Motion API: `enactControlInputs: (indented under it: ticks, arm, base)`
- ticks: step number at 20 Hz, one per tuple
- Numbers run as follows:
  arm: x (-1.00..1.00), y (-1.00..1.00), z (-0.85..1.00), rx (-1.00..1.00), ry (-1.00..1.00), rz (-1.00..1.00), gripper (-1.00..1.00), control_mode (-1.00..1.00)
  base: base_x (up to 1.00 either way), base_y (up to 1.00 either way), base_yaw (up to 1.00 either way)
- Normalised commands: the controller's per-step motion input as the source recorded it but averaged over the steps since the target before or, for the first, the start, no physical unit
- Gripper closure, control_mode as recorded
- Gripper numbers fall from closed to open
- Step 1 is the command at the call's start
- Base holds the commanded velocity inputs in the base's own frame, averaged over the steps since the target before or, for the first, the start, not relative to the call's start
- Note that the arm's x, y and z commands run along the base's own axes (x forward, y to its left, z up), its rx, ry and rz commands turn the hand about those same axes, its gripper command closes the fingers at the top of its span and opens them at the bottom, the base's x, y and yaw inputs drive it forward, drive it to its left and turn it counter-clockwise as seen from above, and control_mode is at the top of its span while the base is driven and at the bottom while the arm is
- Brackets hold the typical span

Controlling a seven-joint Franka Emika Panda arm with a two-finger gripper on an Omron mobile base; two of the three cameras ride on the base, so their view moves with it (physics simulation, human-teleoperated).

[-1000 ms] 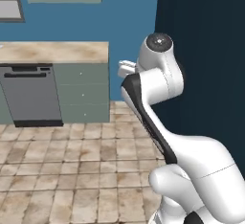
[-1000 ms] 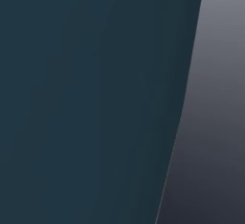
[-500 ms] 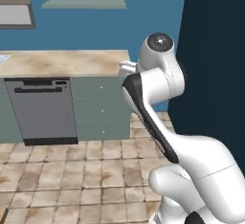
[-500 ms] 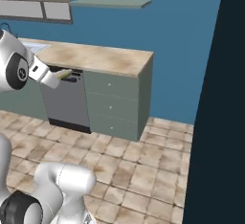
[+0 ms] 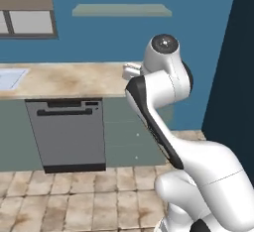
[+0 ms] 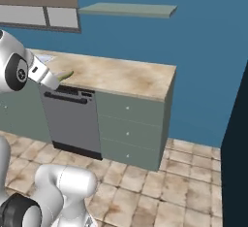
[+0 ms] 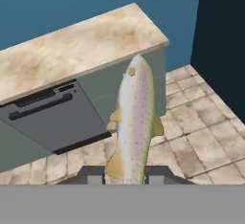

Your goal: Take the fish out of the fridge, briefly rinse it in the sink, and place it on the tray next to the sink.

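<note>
One fish (image 7: 135, 122) sits pinched in your claw (image 7: 125, 176), its tail end between the finger tips and its speckled silvery body pointing away from the hand, off the ground over the tiled floor (image 7: 201, 137). Ahead of you runs the kitchen counter (image 5: 74, 80) with its mottled beige top, and the dark grey dishwasher (image 5: 69, 134) is set beneath it. You can see a corner of the pale sink (image 5: 10, 77) at the far left of that counter.
</note>
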Motion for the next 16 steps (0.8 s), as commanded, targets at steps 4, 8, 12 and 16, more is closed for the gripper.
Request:
enactControlInputs:
  ticks: [4, 8, 12, 16]
  arm:
    - [0.00, 0.00, 0.00, 0.00, 0.00, 0.00, 1.00, 1.00]
    - [0.00, 0.00, 0.00, 0.00, 0.00, 0.00, 1.00, 1.00]
    - [0.00, 0.00, 0.00, 0.00, 0.00, 0.00, 1.00, 1.00]
    - [0.00, 0.00, 0.00, 0.00, 0.00, 0.00, 1.00, 1.00]
  base:
    - [1.00, 0.81, 0.00]
    - [1.00, 0.95, 0.00]
    - [0.99, 1.00, 0.00]
    - [0.91, 1.00, 0.00]
